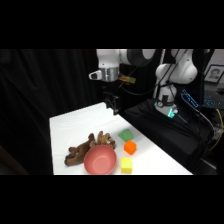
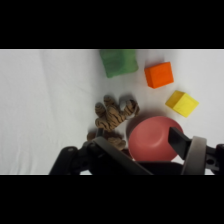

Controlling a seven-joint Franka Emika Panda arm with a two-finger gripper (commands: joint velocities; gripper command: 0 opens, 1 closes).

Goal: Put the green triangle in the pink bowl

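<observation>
We judge the task barely begun: the green triangle (image 1: 126, 134) sits on the white table (image 1: 70, 125), not in the pink bowl (image 1: 100, 160), and nothing is lifted. The gripper (image 1: 113, 106) hangs high above the far edge of the table, well apart from everything; its fingers stand wide apart. Reaching, grasping, carrying and dropping all remain.

The green triangle lies near the table's right edge, farthest back in a row with the orange block (image 1: 130, 147) and the yellow cube (image 1: 127, 165), which runs toward the near edge. The block and the cube look hard, matte and sharp-edged. The bowl, near the front edge, is round, shallow and smooth, seemingly plastic. The brown plush toy (image 1: 86, 148), soft and striped, touches the bowl's far rim in the wrist view. The table looks smooth and plain.
</observation>
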